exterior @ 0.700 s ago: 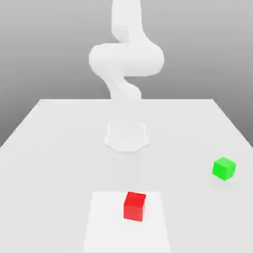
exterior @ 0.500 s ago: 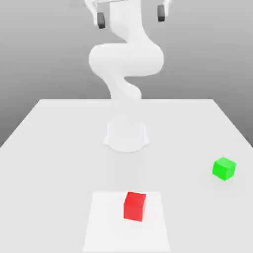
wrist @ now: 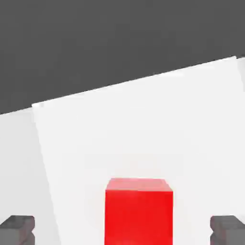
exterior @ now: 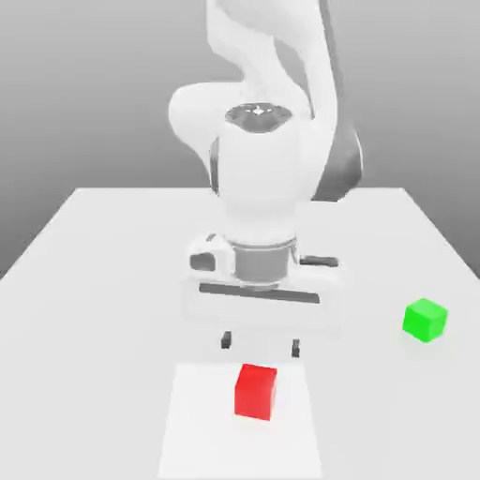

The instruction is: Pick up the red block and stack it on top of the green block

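Observation:
The red block [exterior: 255,391] rests on a brighter white patch near the front of the table. My gripper [exterior: 260,345] hangs open just above and a little behind it, its dark fingertips [exterior: 226,341] spread wider than the block. In the hand view the red block [wrist: 139,210] lies between the two fingertips [wrist: 17,228], with nothing held. The green block [exterior: 425,320] sits alone on the table at the exterior view's right, well apart from the red one.
The white table [exterior: 103,262] stretches wide around both blocks. The arm's base and bulky white links [exterior: 258,178] stand behind the gripper at the table's middle. A brighter white square patch [exterior: 202,431] marks the front centre.
The hand has come down from high above the table to just over the red block, jaws still open. Neither block has moved.

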### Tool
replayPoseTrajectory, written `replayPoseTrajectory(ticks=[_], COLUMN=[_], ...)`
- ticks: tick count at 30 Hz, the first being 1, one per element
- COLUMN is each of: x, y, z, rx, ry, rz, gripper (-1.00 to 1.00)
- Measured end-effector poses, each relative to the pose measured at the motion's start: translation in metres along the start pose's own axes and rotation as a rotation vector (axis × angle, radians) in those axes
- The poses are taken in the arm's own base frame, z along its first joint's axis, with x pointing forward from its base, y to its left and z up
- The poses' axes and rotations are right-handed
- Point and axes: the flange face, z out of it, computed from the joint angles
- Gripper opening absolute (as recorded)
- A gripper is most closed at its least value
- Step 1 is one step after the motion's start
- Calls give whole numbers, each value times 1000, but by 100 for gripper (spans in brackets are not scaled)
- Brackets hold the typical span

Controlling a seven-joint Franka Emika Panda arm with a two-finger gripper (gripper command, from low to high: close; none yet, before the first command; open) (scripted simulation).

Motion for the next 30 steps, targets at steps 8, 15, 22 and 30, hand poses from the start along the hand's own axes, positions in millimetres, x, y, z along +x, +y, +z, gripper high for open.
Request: replayPoseTrajectory(ticks=[8, 15, 22, 30], x=[-2, -1, -19, -115], y=[3, 2, -5, -34], z=[54, 41, -8, -19], rx=[-8, -6, -7, 0], ry=[-2, 0, -6, -23], rz=[2, 0, -97, -685], gripper=[-100, -100, -100, -100])
